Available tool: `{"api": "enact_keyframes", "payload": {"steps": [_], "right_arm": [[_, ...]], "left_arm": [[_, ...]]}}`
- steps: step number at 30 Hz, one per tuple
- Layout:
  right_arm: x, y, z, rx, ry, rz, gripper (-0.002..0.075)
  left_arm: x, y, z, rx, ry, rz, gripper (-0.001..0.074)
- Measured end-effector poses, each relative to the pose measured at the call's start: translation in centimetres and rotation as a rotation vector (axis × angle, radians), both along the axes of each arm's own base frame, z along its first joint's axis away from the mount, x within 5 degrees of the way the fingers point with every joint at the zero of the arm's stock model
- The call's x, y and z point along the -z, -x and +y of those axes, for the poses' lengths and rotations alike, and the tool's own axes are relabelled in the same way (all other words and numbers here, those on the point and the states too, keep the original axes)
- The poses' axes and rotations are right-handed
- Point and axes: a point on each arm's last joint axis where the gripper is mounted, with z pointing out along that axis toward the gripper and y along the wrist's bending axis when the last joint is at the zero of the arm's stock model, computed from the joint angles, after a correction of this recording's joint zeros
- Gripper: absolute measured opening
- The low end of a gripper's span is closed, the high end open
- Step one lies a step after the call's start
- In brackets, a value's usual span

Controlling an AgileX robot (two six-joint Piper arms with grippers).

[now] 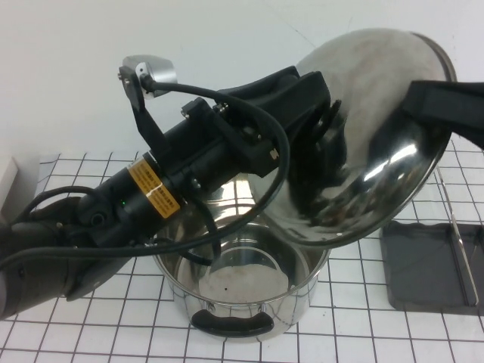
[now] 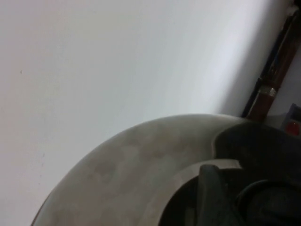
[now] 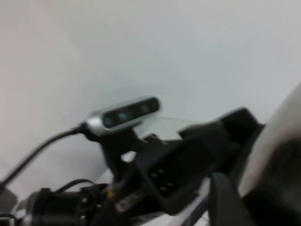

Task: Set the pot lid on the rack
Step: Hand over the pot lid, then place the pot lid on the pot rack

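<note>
The polished steel pot lid (image 1: 378, 136) is held up in the air, tilted on edge, above and to the right of the pot. My left gripper (image 1: 327, 125) reaches across from the left and is shut on the lid at its centre; the black knob is hidden between the fingers. In the left wrist view the lid's dome (image 2: 131, 165) fills the lower part, with my left gripper (image 2: 244, 202) dark against it. My right gripper (image 1: 423, 98) comes in from the right and is closing on the lid's upper right rim. The right wrist view shows my left gripper against the lid (image 3: 282, 136).
The deep steel pot (image 1: 242, 291) with black handles stands open at the front centre on the checked table. The dark grey rack (image 1: 427, 265) lies to its right, below the lid, with its wire frame (image 1: 460, 242) upright. A white block (image 1: 6, 181) sits at the far left.
</note>
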Motion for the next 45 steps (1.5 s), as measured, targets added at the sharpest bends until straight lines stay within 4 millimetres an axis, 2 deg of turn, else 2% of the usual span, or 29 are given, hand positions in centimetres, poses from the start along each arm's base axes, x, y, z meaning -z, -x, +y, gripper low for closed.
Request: {"api": "enact_keyframes", "payload": {"steps": [2,4,11,13,15,19,26,28,30,34,36,38,42,45], "right_arm": [[-0.2,-0.4,0.2,-0.027,-0.017,-0.001,0.0244],[-0.1,-0.7,0.2,-0.038,-0.019,0.004,0.0204],[0.5,-1.1,0.3,-0.036,0.022,-0.007,0.0193],[0.5,-1.1,0.3,-0.038,0.041,-0.034,0.0097],[0.5,-1.1,0.3,-0.032,0.057,-0.058,0.0041],[0.7,-1.2,0.2,-0.021,0.088,-0.074,0.0030],[0.4,-1.0,0.1,-0.011,0.106,-0.114,0.0025],[0.1,-0.9,-0.1,0.023,0.118,-0.133,0.0025],[-0.4,-0.5,-0.4,0.070,0.148,-0.159,0.0024],[-1.6,0.8,-1.3,0.191,0.242,-0.220,0.0024],[-2.1,1.4,-1.8,0.254,0.275,-0.232,0.0024],[-2.6,2.1,-2.3,0.312,0.302,-0.233,0.0024],[-2.7,2.8,-2.8,0.376,0.309,-0.186,0.0024],[-1.5,2.5,-3.2,0.425,0.296,-0.124,0.0024]], "left_arm": [[0.2,-0.1,0.0,-0.012,-0.023,0.012,0.0318],[0.5,-0.4,-0.1,-0.030,-0.053,0.036,0.0319],[1.1,-0.9,-0.1,-0.068,-0.121,0.099,0.0335],[1.5,-1.0,-0.1,-0.081,-0.169,0.108,0.0374],[1.8,-1.0,-0.2,-0.084,-0.201,0.113,0.0435],[2.0,-1.2,0.0,-0.078,-0.227,0.104,0.0517],[2.3,-1.9,1.5,-0.041,-0.258,0.100,0.0532],[2.2,-2.1,2.1,-0.017,-0.252,0.106,0.0507],[2.1,-2.3,2.9,-0.005,-0.261,0.115,0.0449],[1.8,-2.5,4.6,0.008,-0.298,0.133,0.0257],[1.8,-2.5,5.3,0.017,-0.331,0.133,0.0130],[1.8,-2.3,5.9,0.030,-0.375,0.121,0.0060],[2.2,-2.0,6.2,0.066,-0.440,0.113,0.0013],[2.5,-1.7,6.1,0.092,-0.480,0.097,0.0005]]}}
